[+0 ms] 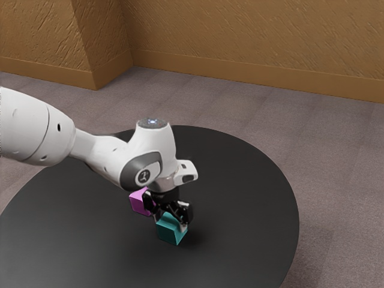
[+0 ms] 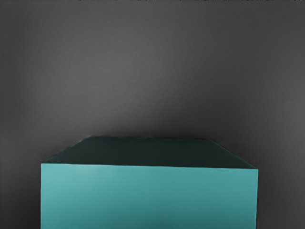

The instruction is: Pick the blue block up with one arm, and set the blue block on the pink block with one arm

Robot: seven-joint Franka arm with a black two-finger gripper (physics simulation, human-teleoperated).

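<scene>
Now blue block [image 1: 170, 233] on black table [image 1: 252, 180], pink block [image 1: 139, 201] nearby.

A round black table [image 1: 252, 180] stands on grey-brown carpet [image 1: 336, 138]. Along the far side runs a tan textured wall [image 1: 240, 30] with a darker skirting board [image 1: 270, 75], jutting forward at the left.

Table top [image 1: 252, 180] matt black, smooth. Blue block [image 1: 171, 233], pink block [image 1: 139, 201] smooth, matt. Arm shell [image 1: 36, 132] glossy white plastic. Floor [image 1: 324, 132] rough carpet.
</scene>
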